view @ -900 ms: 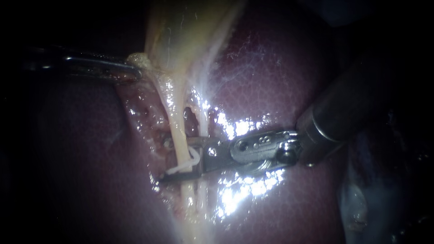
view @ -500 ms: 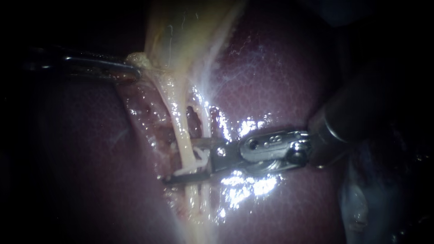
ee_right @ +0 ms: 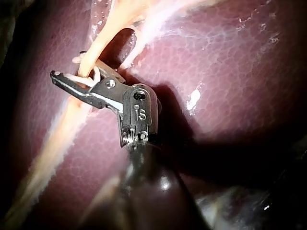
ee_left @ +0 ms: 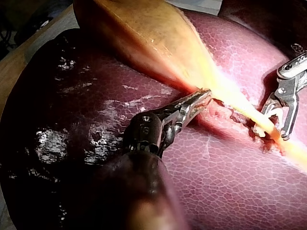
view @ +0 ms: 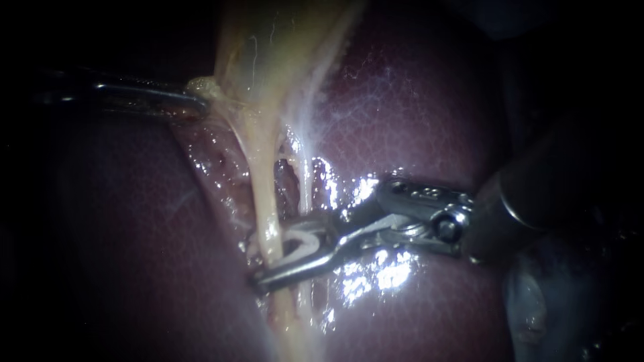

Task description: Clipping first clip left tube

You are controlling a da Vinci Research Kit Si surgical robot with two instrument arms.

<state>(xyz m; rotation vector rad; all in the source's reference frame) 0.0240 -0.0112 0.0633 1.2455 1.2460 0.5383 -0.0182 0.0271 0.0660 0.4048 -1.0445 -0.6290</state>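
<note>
Though endoscope dims it, wrist view shows left instrument (ee_left: 202, 97) gripping gallbladder (ee_left: 144, 33); right instrument (view: 278, 255) pincer holds clip (view: 300, 243).

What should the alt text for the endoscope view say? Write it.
The right tool holds a white clip in its jaws around the left tube, which lies over the dark red liver. Higher up, the left tool grips the edge of the pale gallbladder.
</note>
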